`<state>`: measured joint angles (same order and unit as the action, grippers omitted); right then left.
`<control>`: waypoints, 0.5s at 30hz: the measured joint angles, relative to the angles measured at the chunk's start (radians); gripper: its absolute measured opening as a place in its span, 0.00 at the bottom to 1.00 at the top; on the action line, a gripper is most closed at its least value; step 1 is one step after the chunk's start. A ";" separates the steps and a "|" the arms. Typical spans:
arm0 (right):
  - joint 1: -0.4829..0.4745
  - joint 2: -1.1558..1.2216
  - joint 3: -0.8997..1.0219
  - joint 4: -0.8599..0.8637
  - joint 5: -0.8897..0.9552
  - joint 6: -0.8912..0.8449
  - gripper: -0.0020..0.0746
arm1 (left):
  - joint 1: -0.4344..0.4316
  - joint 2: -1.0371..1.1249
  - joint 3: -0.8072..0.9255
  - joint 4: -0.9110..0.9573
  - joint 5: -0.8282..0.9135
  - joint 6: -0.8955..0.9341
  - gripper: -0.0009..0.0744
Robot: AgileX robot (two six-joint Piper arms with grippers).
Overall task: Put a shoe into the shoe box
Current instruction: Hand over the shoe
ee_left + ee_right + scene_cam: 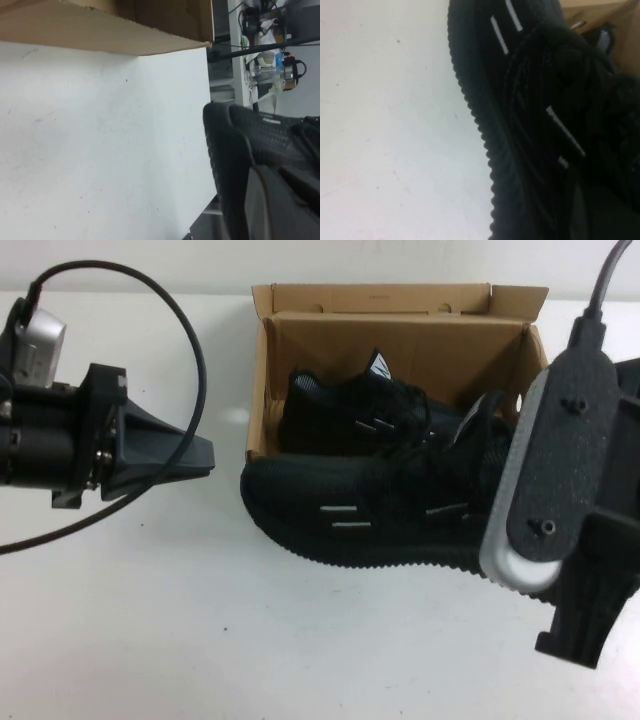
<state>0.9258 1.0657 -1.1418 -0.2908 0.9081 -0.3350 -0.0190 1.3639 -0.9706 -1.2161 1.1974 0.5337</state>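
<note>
The white table (pixel 200 640) carries everything; at twelve o'clock on it stands the brown cardboard shoe box (pixel 262 380) with its flap lid folded back, light and easily shoved, so it may slide if a shoe is pushed against its wall. One black sneaker (pixel 330 410) of the pair lies partly in the box. The shoe (pixel 350 510) still to be boxed is held up in the air by the right gripper, just outside the front wall, toward three o'clock from the table's centre, toe pointing to nine o'clock, toothed sole facing six o'clock. It looks light, with soft mesh that will cave under the fingers and a stiffer rubber sole; a firmer hold would likely be at the heel collar or across the sole and upper near the heel, not the laces. The right gripper (pixel 570 640) hangs over the heel end at four o'clock, jaws closed on the shoe. The left gripper (pixel 205 458) hovers at nine o'clock, closed on nothing, its tip aimed at the toe.
</note>
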 joint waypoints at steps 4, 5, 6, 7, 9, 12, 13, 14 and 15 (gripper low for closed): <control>0.000 0.000 0.000 0.020 0.000 -0.003 0.02 | 0.000 0.001 0.000 0.000 0.000 -0.002 0.03; 0.000 0.000 0.000 0.020 -0.002 -0.005 0.02 | 0.000 0.001 0.000 0.000 0.000 -0.002 0.05; 0.000 0.000 0.000 0.020 -0.002 -0.005 0.02 | 0.000 0.001 0.000 0.000 0.000 -0.002 0.09; 0.000 0.000 0.000 0.020 -0.002 -0.005 0.02 | 0.000 0.001 0.000 0.000 0.000 -0.002 0.16; 0.000 -0.002 0.000 0.020 -0.004 -0.007 0.02 | 0.000 0.001 0.000 0.000 0.000 -0.002 0.36; 0.000 -0.002 0.000 0.020 -0.006 -0.007 0.02 | -0.004 0.001 0.000 0.000 0.000 -0.034 0.69; 0.000 -0.002 0.000 0.022 -0.008 -0.007 0.02 | -0.010 0.001 0.000 0.000 0.000 -0.053 0.77; 0.000 -0.002 0.000 0.022 -0.013 -0.007 0.02 | -0.015 0.001 0.000 0.000 0.000 -0.068 0.82; 0.000 -0.002 0.000 0.025 -0.019 -0.007 0.02 | -0.024 0.002 0.000 0.000 0.000 -0.083 0.86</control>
<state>0.9258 1.0637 -1.1418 -0.2658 0.8894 -0.3420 -0.0432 1.3663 -0.9706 -1.2162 1.1974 0.4512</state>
